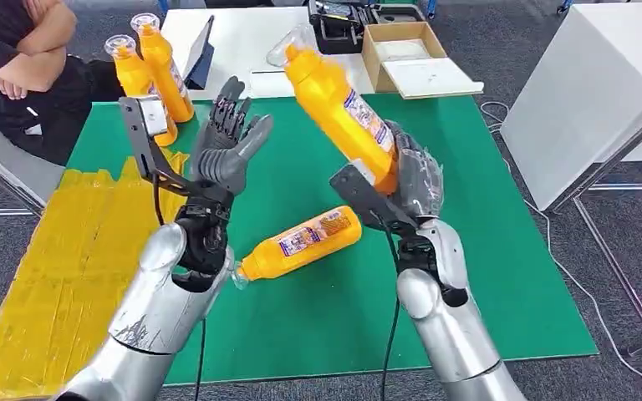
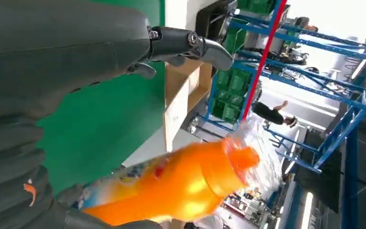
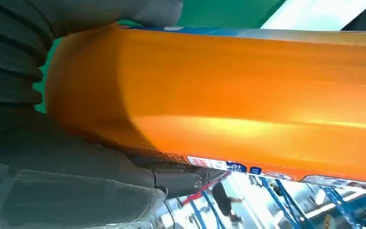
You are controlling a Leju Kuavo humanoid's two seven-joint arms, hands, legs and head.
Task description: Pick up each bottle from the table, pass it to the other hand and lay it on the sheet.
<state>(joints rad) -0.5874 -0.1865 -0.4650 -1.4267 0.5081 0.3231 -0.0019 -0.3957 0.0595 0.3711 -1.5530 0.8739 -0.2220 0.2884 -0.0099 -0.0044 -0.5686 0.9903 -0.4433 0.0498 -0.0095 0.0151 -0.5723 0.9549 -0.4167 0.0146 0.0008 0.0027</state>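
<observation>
Above the green mat (image 1: 468,276), right robot hand (image 1: 414,180) grips a bottle (image 1: 338,109) tilted cap up-left; left robot hand (image 1: 226,146) spread.

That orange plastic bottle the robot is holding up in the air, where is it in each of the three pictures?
Head view: the raised orange plastic bottle is right of centre, tilted, gripped near its base by the right hand.
Left wrist view: low in the picture, cap toward the right.
Right wrist view: a broad orange band across the picture.
Shared landmark: the green table mat.
</observation>
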